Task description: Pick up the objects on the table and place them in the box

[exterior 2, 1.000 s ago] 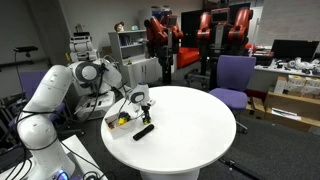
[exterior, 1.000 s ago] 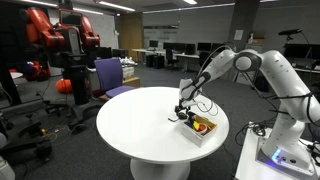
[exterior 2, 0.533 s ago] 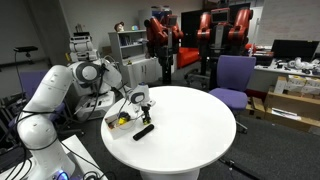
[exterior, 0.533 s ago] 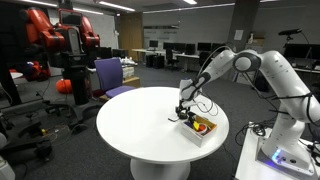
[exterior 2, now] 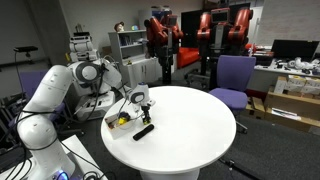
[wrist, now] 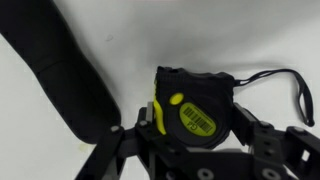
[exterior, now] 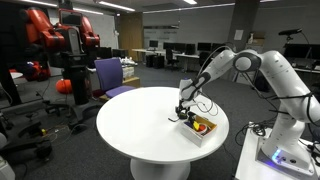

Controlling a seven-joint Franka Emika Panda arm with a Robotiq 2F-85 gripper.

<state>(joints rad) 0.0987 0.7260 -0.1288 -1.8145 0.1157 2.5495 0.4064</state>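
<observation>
Straddling black tape measure [wrist: 195,108], end effector [wrist: 190,140] on white table [wrist: 130,30]

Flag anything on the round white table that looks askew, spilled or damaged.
Nothing stands out. The black tape measure with a yellow label sits flat on the round white table beside a long black object, its wrist cord trailing loose.

The table [exterior: 140,125] is plain white; the box [exterior: 201,130] is cream with red and yellow inside. The tape measure [wrist: 195,108] is black with a yellow barcoded label.
</observation>
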